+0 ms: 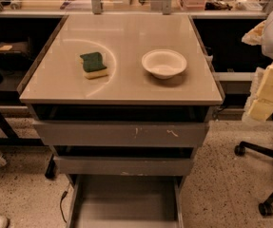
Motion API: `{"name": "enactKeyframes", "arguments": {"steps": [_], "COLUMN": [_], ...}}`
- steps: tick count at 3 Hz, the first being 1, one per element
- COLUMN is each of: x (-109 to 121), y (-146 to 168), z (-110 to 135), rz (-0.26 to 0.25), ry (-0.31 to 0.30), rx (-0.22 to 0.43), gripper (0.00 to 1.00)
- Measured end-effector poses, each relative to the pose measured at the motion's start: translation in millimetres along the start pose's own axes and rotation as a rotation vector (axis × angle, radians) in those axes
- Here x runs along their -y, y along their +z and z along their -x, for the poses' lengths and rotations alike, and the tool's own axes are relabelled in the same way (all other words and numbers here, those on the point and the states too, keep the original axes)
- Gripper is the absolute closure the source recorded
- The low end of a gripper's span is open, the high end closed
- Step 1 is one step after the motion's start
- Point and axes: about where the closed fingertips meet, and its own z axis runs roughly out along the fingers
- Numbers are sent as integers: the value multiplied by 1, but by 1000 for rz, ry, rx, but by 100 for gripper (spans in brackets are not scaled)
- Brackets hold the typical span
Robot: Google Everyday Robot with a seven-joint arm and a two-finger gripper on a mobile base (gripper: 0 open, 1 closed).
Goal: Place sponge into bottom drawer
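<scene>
The sponge [94, 64], dark green on top with a yellow base, lies on the left half of the beige tabletop [121, 87]. The bottom drawer [125, 201] is pulled out below the two upper drawers, and its flat grey floor is bare. My gripper [268, 93], with pale yellow padding, hangs at the right edge of the view. It is beside the cabinet, well to the right of the sponge and apart from it. It holds nothing that I can see.
A white bowl [164, 63] stands on the right half of the tabletop. The top drawer [121, 133] and middle drawer [124, 165] are slightly out. An office chair base [264, 156] stands on the floor at right. A cluttered shelf runs along the back.
</scene>
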Motion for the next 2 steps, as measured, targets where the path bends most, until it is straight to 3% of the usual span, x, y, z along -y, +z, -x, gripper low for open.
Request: {"name": "enactKeyframes", "arguments": {"steps": [1, 2], "x": [18, 44], "y": [13, 28], "z": [25, 73], "rz": [49, 96], "ry": [53, 103], "rx": [21, 28], "gripper": [0, 0]}}
